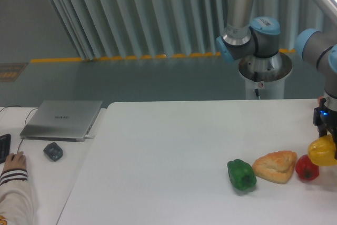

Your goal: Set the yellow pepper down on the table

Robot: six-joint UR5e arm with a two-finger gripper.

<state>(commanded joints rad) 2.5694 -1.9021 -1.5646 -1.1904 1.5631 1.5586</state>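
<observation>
The yellow pepper is glossy and rounded, at the far right edge of the view, held well above the white table. My gripper comes down from above at the right edge and is shut on the pepper's top. The fingertips are mostly hidden by the pepper and the frame edge. The pepper hangs above and right of the red pepper.
A tan triangular bread and a green pepper lie left of the red pepper. A closed laptop, a mouse and a person's hand are on the smaller desk at left.
</observation>
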